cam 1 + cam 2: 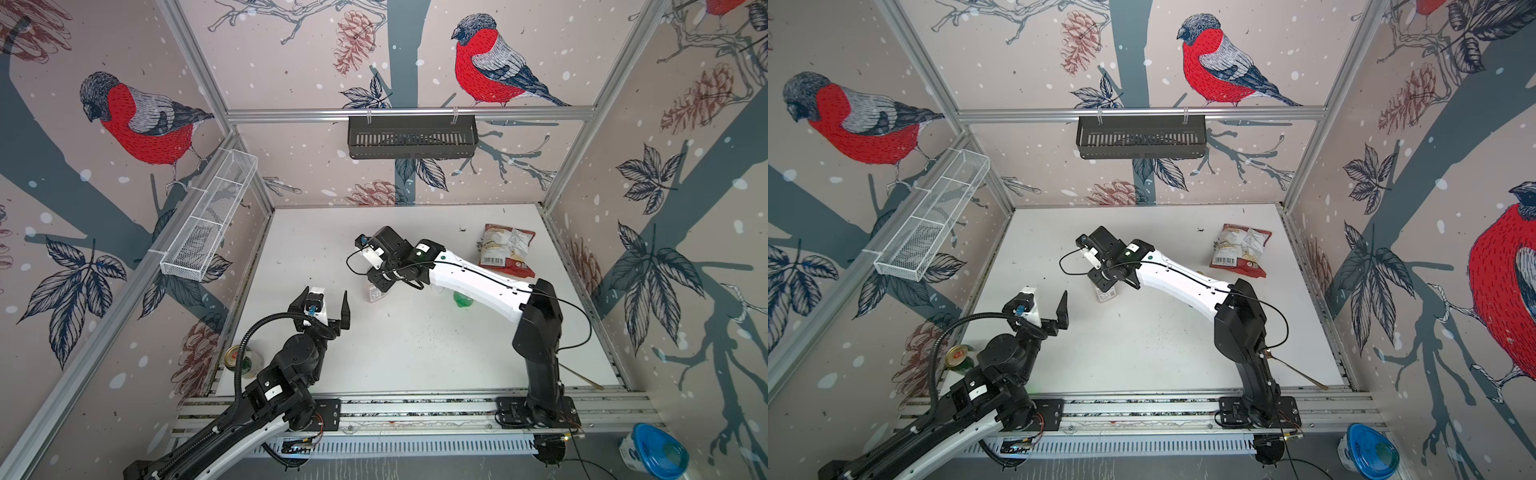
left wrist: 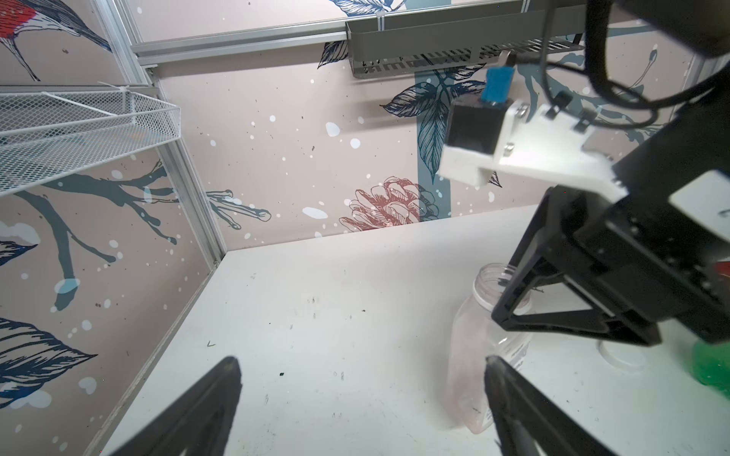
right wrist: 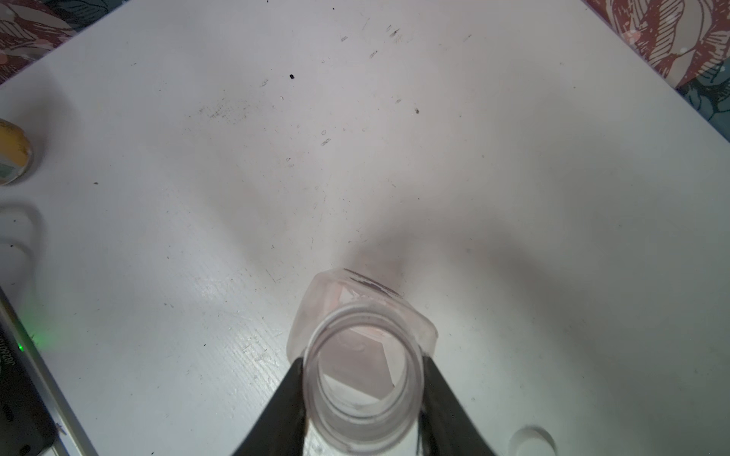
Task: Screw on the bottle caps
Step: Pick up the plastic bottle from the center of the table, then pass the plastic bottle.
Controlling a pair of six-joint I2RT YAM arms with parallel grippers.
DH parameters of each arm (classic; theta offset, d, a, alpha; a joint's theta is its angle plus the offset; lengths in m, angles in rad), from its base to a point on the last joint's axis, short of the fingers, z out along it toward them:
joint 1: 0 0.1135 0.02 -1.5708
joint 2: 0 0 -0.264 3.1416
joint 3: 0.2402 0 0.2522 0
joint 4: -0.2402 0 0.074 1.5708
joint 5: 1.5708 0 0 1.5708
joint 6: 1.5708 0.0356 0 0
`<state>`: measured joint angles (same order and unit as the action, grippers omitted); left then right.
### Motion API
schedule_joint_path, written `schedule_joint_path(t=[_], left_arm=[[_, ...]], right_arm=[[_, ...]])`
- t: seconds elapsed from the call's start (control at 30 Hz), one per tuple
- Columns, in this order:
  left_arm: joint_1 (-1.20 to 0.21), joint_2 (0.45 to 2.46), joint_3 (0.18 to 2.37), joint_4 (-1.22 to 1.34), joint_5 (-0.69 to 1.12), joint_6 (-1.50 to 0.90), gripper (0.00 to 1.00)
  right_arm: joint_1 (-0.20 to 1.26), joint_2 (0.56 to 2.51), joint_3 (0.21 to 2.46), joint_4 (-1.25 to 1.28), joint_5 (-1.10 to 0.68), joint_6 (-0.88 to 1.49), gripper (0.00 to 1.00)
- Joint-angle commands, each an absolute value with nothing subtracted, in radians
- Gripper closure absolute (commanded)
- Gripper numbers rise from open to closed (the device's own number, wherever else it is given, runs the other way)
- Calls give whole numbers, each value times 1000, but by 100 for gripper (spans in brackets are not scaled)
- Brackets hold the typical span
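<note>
- White tabletop, bullfinch wallpaper all round; far left at the front edge stands a green-and-gold drink can.
- Next along, the left gripper hovers over bare table, jaws spread wide, nothing between them.
- Centre: the clear bottle stands uncapped, and the right gripper is clamped on its neck, one finger on either side.
- Near it the white cap lies on the table, then the green bottle, partly under the right arm.
- Far right, towards the back, a snack packet.
</note>
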<state>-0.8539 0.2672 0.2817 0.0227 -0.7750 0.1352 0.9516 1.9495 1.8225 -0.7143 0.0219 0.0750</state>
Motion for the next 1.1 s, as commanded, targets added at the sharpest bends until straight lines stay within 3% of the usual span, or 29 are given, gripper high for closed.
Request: schedule_joint_path(t=[0.0,0.4,0.6,1.07], left_arm=[[-853,268,276,28,-688,147,3],[-856,372,316,-22,-302,232,3],[-872,443,336,-48,-106,259,3],[-914,458,315,-34,-27,306,4]], right_arm=[[954,1875,1769,-651,-25,75,58],[995,1467,1400,-522,-121,54,58],[1030,1353,1295,-488,-146,45,58],[1093,1286,1215,-454,-163,13,59]])
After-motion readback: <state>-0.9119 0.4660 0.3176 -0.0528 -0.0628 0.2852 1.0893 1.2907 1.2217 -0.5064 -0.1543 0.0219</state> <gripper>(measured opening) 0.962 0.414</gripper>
